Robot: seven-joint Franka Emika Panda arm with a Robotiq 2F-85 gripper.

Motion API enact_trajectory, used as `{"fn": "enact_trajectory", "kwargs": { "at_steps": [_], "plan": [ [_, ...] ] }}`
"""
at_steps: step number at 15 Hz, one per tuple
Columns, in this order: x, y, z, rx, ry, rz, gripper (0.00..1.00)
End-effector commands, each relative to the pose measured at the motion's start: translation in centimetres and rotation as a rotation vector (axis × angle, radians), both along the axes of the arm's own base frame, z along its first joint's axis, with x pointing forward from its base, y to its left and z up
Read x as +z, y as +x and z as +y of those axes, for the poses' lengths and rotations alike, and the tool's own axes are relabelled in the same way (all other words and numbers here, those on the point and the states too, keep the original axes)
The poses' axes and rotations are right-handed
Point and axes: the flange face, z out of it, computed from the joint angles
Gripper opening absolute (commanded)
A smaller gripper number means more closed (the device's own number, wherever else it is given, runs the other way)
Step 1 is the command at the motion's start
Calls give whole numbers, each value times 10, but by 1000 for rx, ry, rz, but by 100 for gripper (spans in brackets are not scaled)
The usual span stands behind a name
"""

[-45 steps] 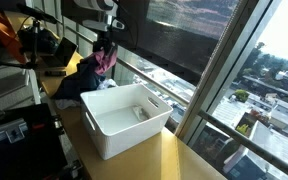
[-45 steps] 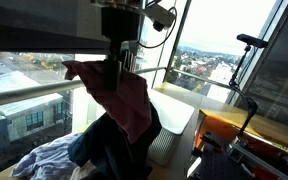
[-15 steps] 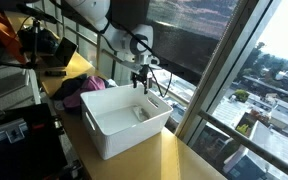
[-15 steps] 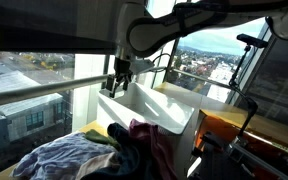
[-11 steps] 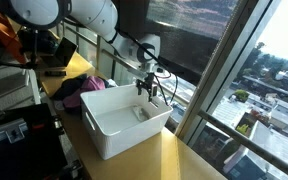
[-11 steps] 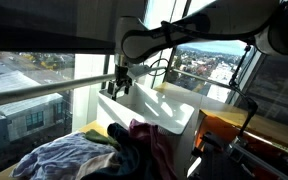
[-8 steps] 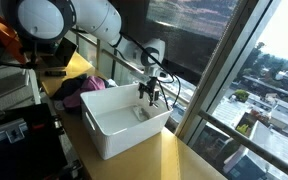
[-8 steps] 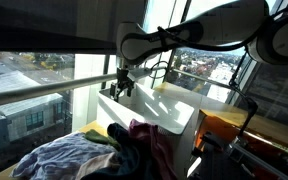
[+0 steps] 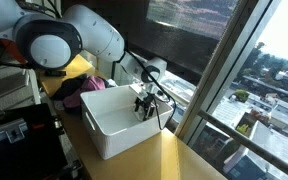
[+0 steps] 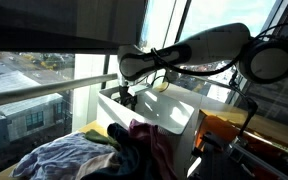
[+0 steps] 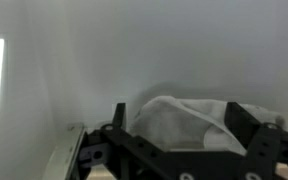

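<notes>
Down into the white bin (image 9: 102,138) goes the gripper (image 9: 144,104). A second ago we see it hanging above the bin's far rim; now it sits low inside, close to the far wall, and the arm (image 9: 89,38) bends over the far side to reach it. Three seconds ago the same gripper is up over the clothes pile (image 10: 79,158) with a pink garment (image 10: 142,138) hanging from it. That garment now lies on top of the pile, just beside the bin on the worktop (image 9: 189,160), and nothing hangs from the gripper any more.

From the wrist view we see what the gripper has come down to: a small pale cloth (image 11: 184,112), crumpled on the bin's floor. The dark fingers (image 11: 119,118) stand spread apart, one on each side of the cloth, so the gripper is open and grips nothing. We cannot tell whether the fingertips already touch the fabric or the floor beneath it. In one exterior view the gripper itself hides the cloth; in the other the bin's wall does.

We judge that the work has shifted from the pile to the bin. The pink garment is let go, and the reach for the pale cloth is well along: the gripper is lined up around it, but no hold is made yet.
</notes>
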Motion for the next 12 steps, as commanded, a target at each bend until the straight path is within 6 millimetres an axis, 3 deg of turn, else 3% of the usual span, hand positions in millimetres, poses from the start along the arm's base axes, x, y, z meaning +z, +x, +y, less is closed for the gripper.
{"fn": "enact_trajectory", "kwargs": {
  "at_steps": [1, 3, 5, 7, 12],
  "plan": [
    [-14, 1, 3, -34, 26, 27, 100],
    [-20, 1, 7, -40, 35, 30, 99],
    [-21, 0, 8, -41, 39, 30, 74],
    [-20, 0, 8, -37, 37, 31, 65],
    [-17, 1, 9, -29, 33, 26, 27]
  ]
}}
